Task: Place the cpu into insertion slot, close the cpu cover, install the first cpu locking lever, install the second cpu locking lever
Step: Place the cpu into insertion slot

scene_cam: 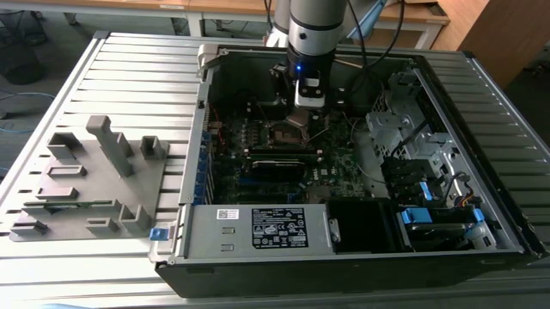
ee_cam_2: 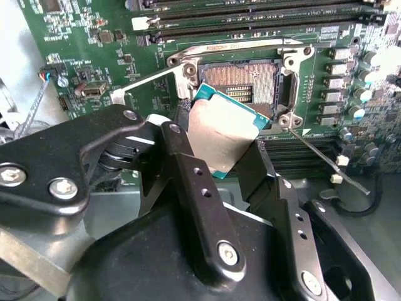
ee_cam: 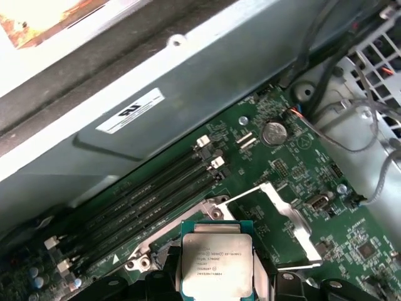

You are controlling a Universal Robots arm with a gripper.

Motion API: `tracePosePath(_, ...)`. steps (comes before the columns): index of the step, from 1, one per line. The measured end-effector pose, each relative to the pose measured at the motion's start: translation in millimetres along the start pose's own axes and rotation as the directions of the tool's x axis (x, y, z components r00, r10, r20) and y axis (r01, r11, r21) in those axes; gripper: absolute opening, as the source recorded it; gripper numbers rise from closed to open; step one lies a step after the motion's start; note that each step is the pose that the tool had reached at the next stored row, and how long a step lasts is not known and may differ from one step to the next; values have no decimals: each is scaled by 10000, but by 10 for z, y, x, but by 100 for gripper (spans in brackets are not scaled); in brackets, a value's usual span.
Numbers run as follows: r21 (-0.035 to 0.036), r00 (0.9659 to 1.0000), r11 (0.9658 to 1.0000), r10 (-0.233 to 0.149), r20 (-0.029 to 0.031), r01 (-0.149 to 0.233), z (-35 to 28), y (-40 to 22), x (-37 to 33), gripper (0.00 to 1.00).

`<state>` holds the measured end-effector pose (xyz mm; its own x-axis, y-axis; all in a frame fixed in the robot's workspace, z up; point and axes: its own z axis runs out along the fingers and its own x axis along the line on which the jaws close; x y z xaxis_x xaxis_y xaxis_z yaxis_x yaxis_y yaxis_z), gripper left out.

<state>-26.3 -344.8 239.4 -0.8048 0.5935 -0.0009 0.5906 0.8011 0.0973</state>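
Note:
My gripper (ee_cam_2: pixel 222 153) is shut on the cpu (ee_cam_2: pixel 222 133), a small square chip with a silver top and a green rim. The chip hangs tilted just above the insertion slot (ee_cam_2: pixel 241 80), whose dark centre lies open. In the first wrist view the cpu (ee_cam: pixel 216 263) faces the camera, and the cpu cover (ee_cam: pixel 299 226), a silvery frame with a square window, stands swung open beside it. Two thin locking levers (ee_cam_2: pixel 147 80) (ee_cam_2: pixel 319 157) stick out unlatched on either side of the slot. In the exterior view the gripper (scene_cam: pixel 299 121) is inside the case over the slot (scene_cam: pixel 286 135).
Long black memory slots (ee_cam: pixel 150 200) run beside the socket. The open computer case (scene_cam: pixel 198 161) has a power supply (scene_cam: pixel 257 228) at the near end and a drive cage with cables (scene_cam: pixel 404 135) on the exterior view's right. A grey fixture block (scene_cam: pixel 86 180) stands on the exterior view's left.

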Motion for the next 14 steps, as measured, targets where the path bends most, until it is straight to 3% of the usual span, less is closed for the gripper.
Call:
tracePosePath(5,-3,9971,9971,759,73,-759,4,-1,0,54)
tracePosePath(14,-2,9970,9970,771,75,-771,4,-1,0,54)
